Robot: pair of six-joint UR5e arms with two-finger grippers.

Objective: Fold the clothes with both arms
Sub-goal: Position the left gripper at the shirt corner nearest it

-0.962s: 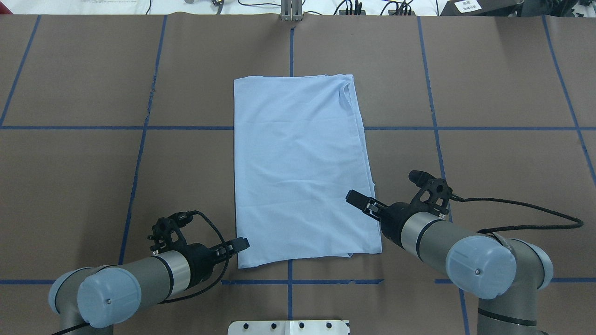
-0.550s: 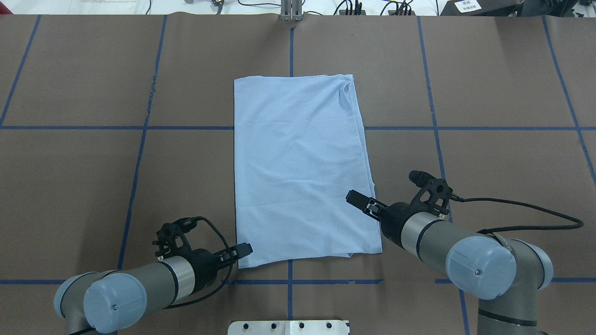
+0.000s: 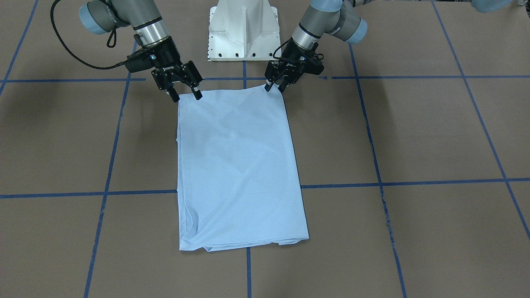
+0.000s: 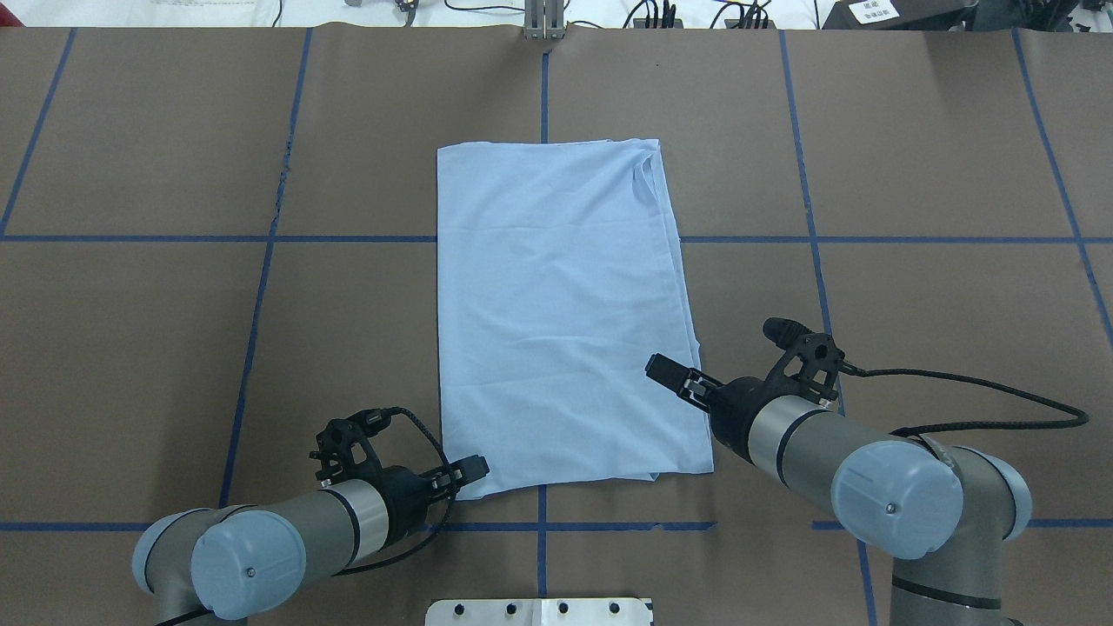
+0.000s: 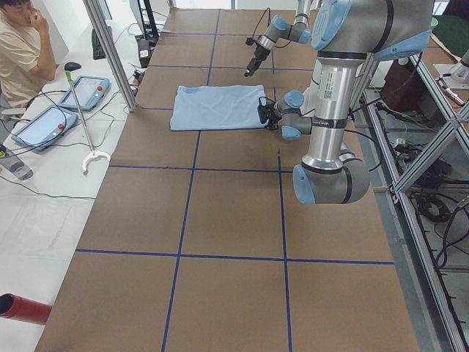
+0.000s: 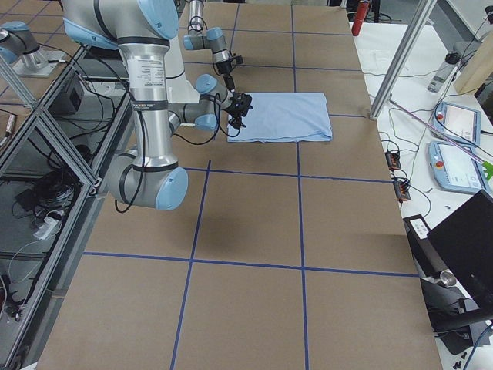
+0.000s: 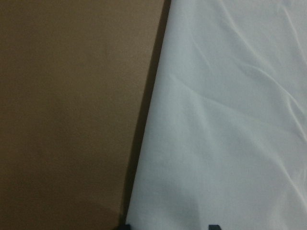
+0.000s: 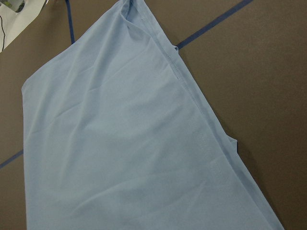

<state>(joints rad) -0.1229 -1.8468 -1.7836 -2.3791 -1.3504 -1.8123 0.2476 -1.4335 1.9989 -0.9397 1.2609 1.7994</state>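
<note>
The clothes, a light blue T-shirt (image 4: 556, 304) folded to a long rectangle, lie flat mid-table, also in the front view (image 3: 240, 165). No print or tag shows. My left gripper (image 4: 476, 469) is low at the shirt's near-left corner, open; in the left wrist view its two fingertips stand apart at the bottom edge with the cloth (image 7: 225, 120) between them. My right gripper (image 3: 187, 96) hangs open above the near-right corner. Its wrist view looks down on the shirt's hemmed right edge (image 8: 192, 96).
The brown table cover carries a grid of blue tape lines (image 4: 261, 239). The white pedestal base (image 3: 244, 29) stands just behind the shirt's near edge. A person (image 5: 22, 44) sits beside tablets (image 5: 44, 125) on a white side table past the far edge.
My left arm has slid slightly to the right, bringing its gripper a little lower at the near-left corner. The right arm and the shirt have stayed still.
</note>
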